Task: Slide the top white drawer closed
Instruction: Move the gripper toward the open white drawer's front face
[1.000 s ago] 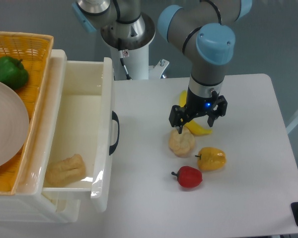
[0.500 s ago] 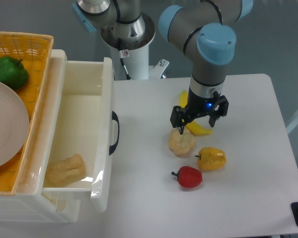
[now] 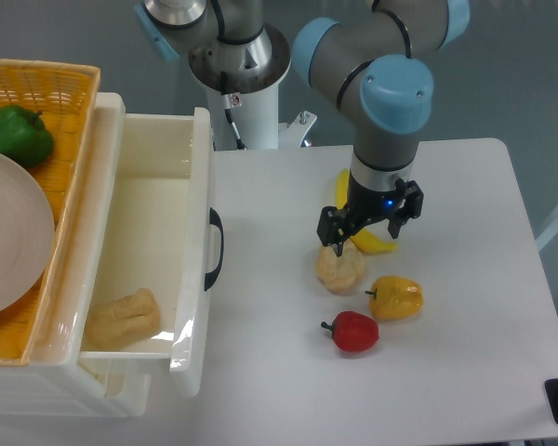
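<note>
Drawer wide open, hand parked over the food pile!

The top white drawer (image 3: pixel 158 232) sits pulled far out at the left of the counter (image 3: pixel 465 372), its black handle (image 3: pixel 215 247) facing the middle and a pale bread piece (image 3: pixel 123 319) lying inside. Well apart from it, the hand (image 3: pixel 368 227) hangs with its fingers spread and nothing between them, high above a bread roll (image 3: pixel 339 267) and a banana (image 3: pixel 365 238). Nearby lie a yellow pepper (image 3: pixel 396 296) and a red pepper (image 3: pixel 354 331). An orange basket (image 3: pixel 28 102) on top holds a green pepper (image 3: pixel 17 135) and a plate (image 3: pixel 9 242).
</note>
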